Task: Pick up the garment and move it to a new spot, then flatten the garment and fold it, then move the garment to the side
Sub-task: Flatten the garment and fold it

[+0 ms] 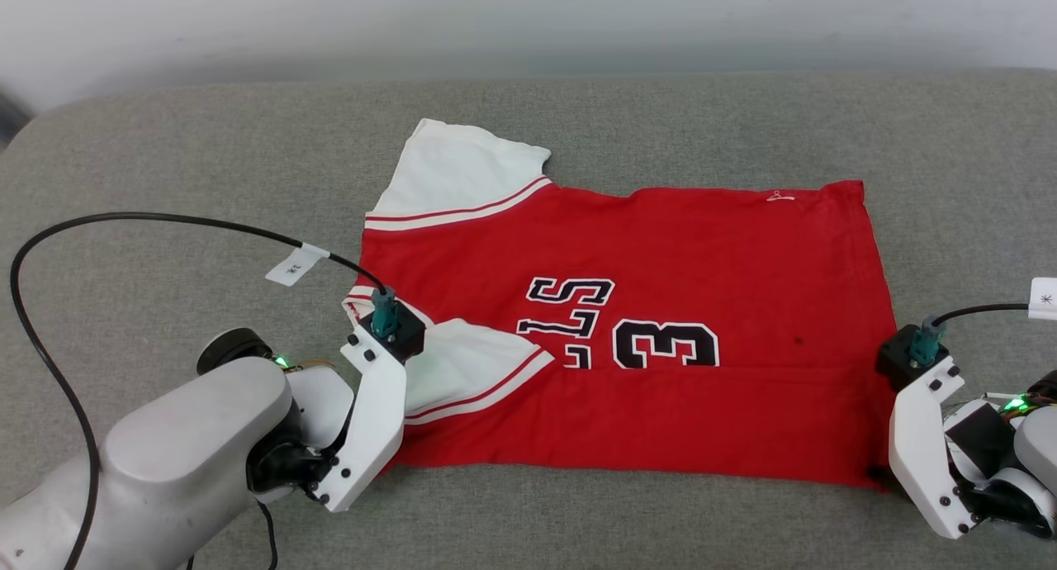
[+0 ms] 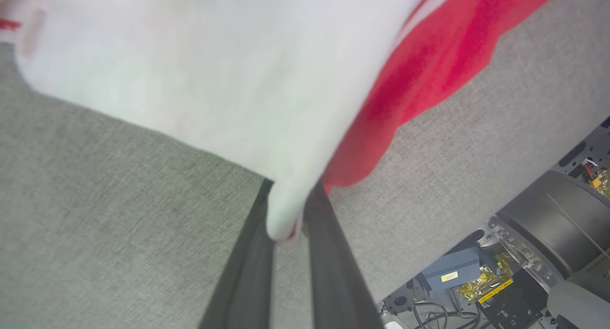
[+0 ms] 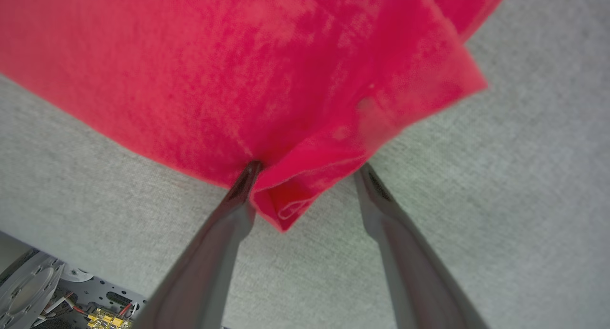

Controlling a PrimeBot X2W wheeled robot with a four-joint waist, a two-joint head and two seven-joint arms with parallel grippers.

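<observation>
garment, spread on the grey cushion, is seemingly being folded: its white sleeve is being pinched by the left end effector, its hem corner straddled by the spread right end effector, whose closing is being called for next.

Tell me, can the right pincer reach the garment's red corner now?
Probably yes: the right pincer is open and a corner of the garment lies between its jaws; nothing blocks it.
</observation>
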